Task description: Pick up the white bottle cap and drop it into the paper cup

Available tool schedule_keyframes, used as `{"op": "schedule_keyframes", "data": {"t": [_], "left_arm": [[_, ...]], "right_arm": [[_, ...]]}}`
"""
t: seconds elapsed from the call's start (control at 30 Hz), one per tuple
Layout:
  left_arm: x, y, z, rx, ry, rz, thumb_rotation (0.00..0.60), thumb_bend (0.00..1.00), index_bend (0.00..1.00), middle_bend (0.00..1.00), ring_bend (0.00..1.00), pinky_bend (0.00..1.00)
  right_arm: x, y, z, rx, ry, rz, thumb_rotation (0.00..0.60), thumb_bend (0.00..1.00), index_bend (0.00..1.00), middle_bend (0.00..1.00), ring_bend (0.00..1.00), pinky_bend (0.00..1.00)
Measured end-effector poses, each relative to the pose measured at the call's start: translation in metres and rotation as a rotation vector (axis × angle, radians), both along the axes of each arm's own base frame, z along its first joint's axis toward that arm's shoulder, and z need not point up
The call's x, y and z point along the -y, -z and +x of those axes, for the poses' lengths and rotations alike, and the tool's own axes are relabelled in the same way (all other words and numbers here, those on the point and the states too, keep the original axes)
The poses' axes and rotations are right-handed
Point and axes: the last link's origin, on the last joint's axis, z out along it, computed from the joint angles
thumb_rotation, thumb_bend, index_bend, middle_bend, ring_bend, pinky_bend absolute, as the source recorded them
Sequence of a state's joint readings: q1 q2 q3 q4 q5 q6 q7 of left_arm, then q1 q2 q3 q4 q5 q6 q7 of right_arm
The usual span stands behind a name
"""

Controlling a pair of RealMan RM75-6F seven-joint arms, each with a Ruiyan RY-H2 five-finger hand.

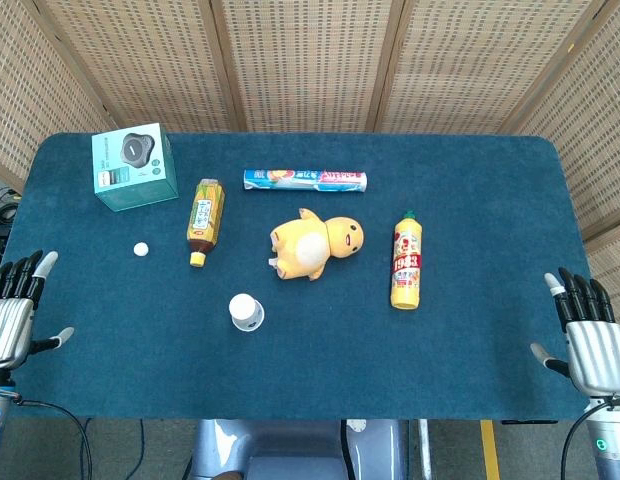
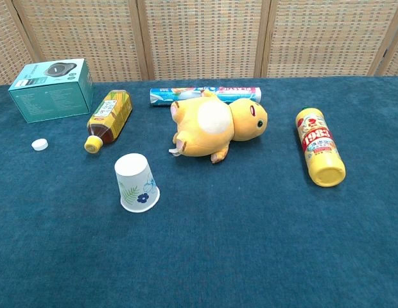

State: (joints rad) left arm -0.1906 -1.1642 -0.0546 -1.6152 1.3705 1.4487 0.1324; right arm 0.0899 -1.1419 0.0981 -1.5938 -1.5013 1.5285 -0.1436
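A small white bottle cap (image 1: 141,249) (image 2: 39,144) lies on the blue table, left of a tea bottle. The paper cup (image 1: 246,311) (image 2: 136,183) stands upside down near the table's middle front, white with a blue flower print. My left hand (image 1: 12,307) hangs at the table's left edge with fingers spread and nothing in it, well short of the cap. At the right edge my right hand (image 1: 588,335) is likewise empty with fingers apart. Neither hand shows in the chest view.
A teal box (image 1: 134,166) sits at the back left. A tea bottle (image 1: 204,218) lies beside the cap. A tube-shaped packet (image 1: 304,181), a yellow plush toy (image 1: 315,244) and a yellow sauce bottle (image 1: 406,262) lie across the middle and right.
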Motion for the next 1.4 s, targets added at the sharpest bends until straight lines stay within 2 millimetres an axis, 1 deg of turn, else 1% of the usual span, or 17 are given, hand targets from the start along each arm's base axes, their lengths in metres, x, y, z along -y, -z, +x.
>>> {"op": "schedule_keyframes", "data": {"t": [0.2, 0.37, 0.5, 0.6, 0.83, 0.93, 0.97, 1.03, 1.07, 1.2, 1.4], "left_arm": [[-0.002, 0.001, -0.004, -0.003, -0.012, -0.015, 0.600, 0.09, 0.00, 0.00, 0.00, 0.00], [-0.008, 0.005, -0.007, -0.004, -0.023, -0.032, 0.600, 0.10, 0.00, 0.00, 0.00, 0.00], [-0.023, 0.010, -0.010, -0.007, -0.034, -0.060, 0.600, 0.10, 0.00, 0.00, 0.00, 0.00], [-0.046, 0.017, -0.011, -0.011, -0.043, -0.099, 0.600, 0.10, 0.00, 0.00, 0.00, 0.00], [-0.119, 0.039, -0.011, -0.013, -0.053, -0.180, 0.600, 0.11, 0.00, 0.00, 0.00, 0.00], [-0.146, 0.050, -0.011, 0.002, -0.079, -0.206, 0.600, 0.11, 0.00, 0.00, 0.00, 0.00], [-0.153, 0.053, -0.011, 0.008, -0.090, -0.217, 0.600, 0.12, 0.01, 0.00, 0.00, 0.00], [-0.169, 0.061, -0.011, 0.022, -0.120, -0.239, 0.600, 0.14, 0.06, 0.00, 0.00, 0.00], [-0.175, 0.064, -0.011, 0.027, -0.133, -0.245, 0.600, 0.16, 0.09, 0.00, 0.00, 0.00], [-0.194, 0.073, -0.012, 0.042, -0.183, -0.261, 0.600, 0.21, 0.18, 0.00, 0.00, 0.00], [-0.211, 0.087, -0.010, 0.062, -0.223, -0.278, 0.600, 0.22, 0.21, 0.00, 0.00, 0.00]], "right_arm": [[-0.001, 0.000, -0.001, 0.005, 0.003, 0.001, 0.600, 0.00, 0.03, 0.00, 0.00, 0.00], [-0.001, -0.001, -0.001, 0.012, 0.006, -0.001, 0.600, 0.00, 0.03, 0.00, 0.00, 0.00], [0.001, -0.001, -0.004, 0.016, 0.018, 0.003, 0.600, 0.00, 0.04, 0.00, 0.00, 0.00], [0.005, -0.002, -0.008, 0.016, 0.029, 0.004, 0.600, 0.00, 0.05, 0.00, 0.00, 0.00], [0.012, -0.004, -0.015, 0.018, 0.062, -0.016, 0.600, 0.00, 0.06, 0.00, 0.00, 0.00], [0.013, -0.005, -0.017, 0.018, 0.075, -0.021, 0.600, 0.00, 0.06, 0.00, 0.00, 0.00], [0.013, -0.005, -0.018, 0.017, 0.078, -0.022, 0.600, 0.00, 0.06, 0.00, 0.00, 0.00], [0.014, -0.005, -0.020, 0.015, 0.085, -0.022, 0.600, 0.00, 0.06, 0.00, 0.00, 0.00], [0.014, -0.005, -0.021, 0.014, 0.088, -0.021, 0.600, 0.00, 0.06, 0.00, 0.00, 0.00], [0.015, -0.004, -0.024, 0.011, 0.099, -0.019, 0.600, 0.00, 0.06, 0.00, 0.00, 0.00], [0.019, -0.004, -0.026, 0.013, 0.110, -0.019, 0.600, 0.00, 0.06, 0.00, 0.00, 0.00]]}}
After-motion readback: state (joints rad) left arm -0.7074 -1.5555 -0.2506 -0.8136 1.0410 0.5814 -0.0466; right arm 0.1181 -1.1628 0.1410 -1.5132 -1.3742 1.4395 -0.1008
